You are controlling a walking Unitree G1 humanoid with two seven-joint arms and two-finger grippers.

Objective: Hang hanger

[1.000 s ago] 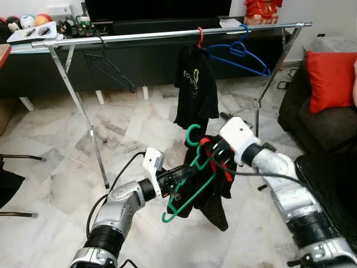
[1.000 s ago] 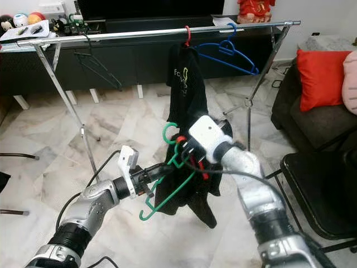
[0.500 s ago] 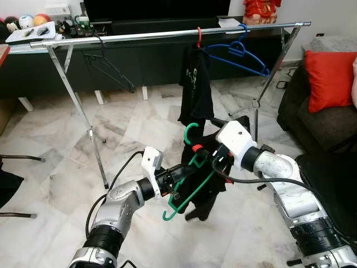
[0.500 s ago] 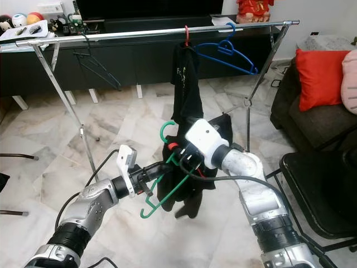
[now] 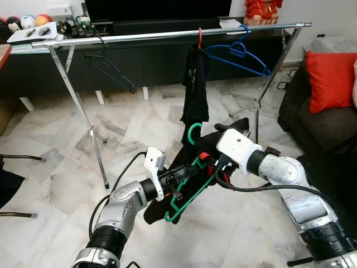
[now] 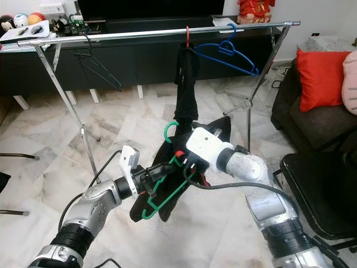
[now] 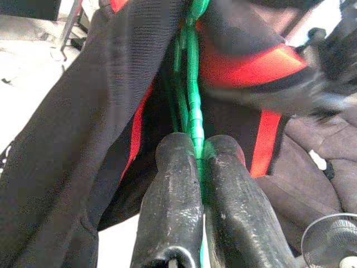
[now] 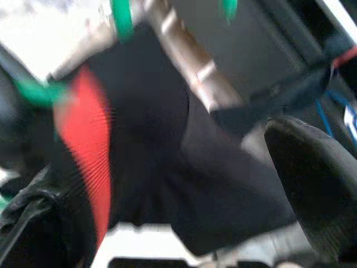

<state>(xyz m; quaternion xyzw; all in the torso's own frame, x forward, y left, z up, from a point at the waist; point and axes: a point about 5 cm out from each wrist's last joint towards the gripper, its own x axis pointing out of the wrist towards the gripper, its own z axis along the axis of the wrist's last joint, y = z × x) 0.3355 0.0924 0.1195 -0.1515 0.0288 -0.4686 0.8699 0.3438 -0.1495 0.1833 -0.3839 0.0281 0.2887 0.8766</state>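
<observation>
A green hanger (image 5: 192, 181) with its hook (image 5: 193, 133) pointing up is held low in front of me. My left gripper (image 5: 179, 177) is shut on its sloping shoulder arm, and the left wrist view shows both fingers (image 7: 167, 206) pinching the green hanger (image 7: 192, 128). A black garment with red stripes (image 5: 167, 195) is draped over the hanger. My right gripper (image 5: 215, 166) sits at the hanger's neck, its fingers (image 8: 312, 190) spread apart with the black garment (image 8: 150, 167) lying between them. The silver rail (image 5: 145, 37) runs across behind, well above the hanger.
On the rail hang a black shirt (image 5: 195, 84) on a red hanger, a blue hanger (image 5: 240, 53) and a black hanger (image 5: 109, 67). A dark TV console stands behind. At the right are a sofa with a red cushion (image 5: 332, 78) and a black chair (image 5: 334, 178).
The black-and-red garment has dropped lower and spread along the hanger towards my left gripper. My right gripper has moved a little at about the same height. The shirt on the rail has turned edge-on.
</observation>
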